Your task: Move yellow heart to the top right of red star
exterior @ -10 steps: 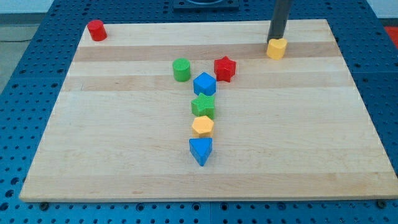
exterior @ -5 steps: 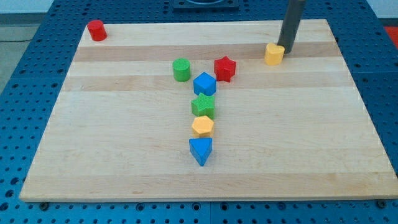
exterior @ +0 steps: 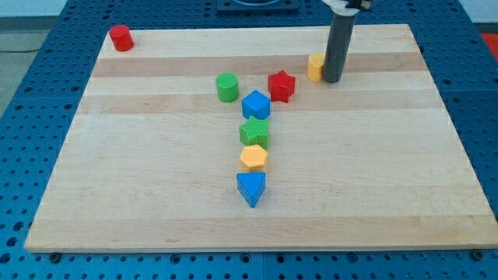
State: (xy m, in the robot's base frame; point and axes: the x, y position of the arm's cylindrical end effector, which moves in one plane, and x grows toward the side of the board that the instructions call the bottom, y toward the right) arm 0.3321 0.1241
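Blue triangle [exterior: 250, 188] was seen nearest, lower centre of frame. Above it, in column: orange hexagon [exterior: 254, 158], green block [exterior: 254, 133], blue cube [exterior: 255, 105]. Green cylinder [exterior: 227, 87] and red star [exterior: 281, 85] were placed beyond. Yellow heart [exterior: 314, 67] was found upper right of star, half hidden by rod. My tip [exterior: 332, 79] was pressed against heart's right side. No gripper fingers fitted; grasp state not applicable. Red cylinder [exterior: 120, 37] was at desk [exterior: 156, 194] far upper-left corner.

Likely a lab, wooden board [exterior: 373, 179] on blue perforated bench [exterior: 23, 155]
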